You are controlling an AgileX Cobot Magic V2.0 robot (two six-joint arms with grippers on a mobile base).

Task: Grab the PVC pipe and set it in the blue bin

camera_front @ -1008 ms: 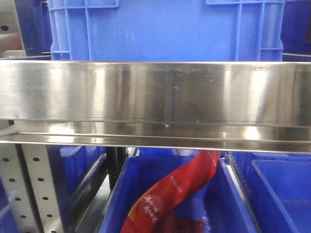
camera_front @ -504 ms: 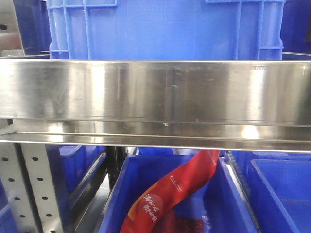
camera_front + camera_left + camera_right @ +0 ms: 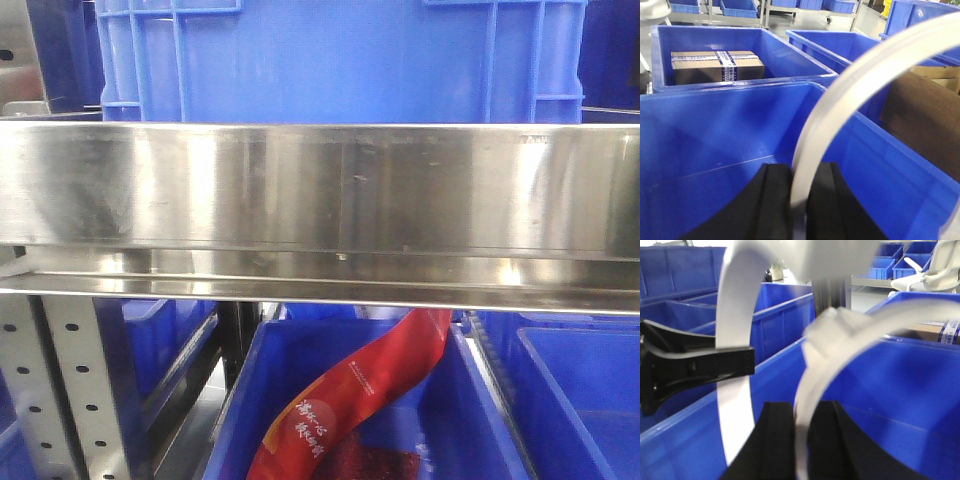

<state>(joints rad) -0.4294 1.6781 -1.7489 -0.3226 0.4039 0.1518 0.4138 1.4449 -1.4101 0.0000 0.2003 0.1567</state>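
Closest to you, in the left wrist view, the left gripper (image 3: 800, 172) has its two black fingers drawn in tight on the PVC pipe (image 3: 850, 85), which fills the narrow gap between them and curves up and off to the right. So the grab is done. The pipe hangs over the open inside of a blue bin (image 3: 715, 145), whose floor below looks bare, and it touches neither wall nor floor that you can see. The right gripper (image 3: 800, 412) is closed just as narrowly on a blurred white piece (image 3: 812, 370). To its left, a black gripper, which I take to be your left one, clamps a white strip (image 3: 735, 315). I cannot tell you for certain whether that strip and the blurred piece are two parts or one. Further back, the neighbouring bin holds a taped cardboard box (image 3: 715, 67), and brown cardboard (image 3: 930, 120) sits in the bin on the right. The front view shows blue bins, a steel shelf rail (image 3: 320, 190) and a red packet (image 3: 370, 390) in a lower bin, with no arm or pipe in sight. By my judgement, what is left for you is the placing: bring the pipe down into the bin and let the fingers part.
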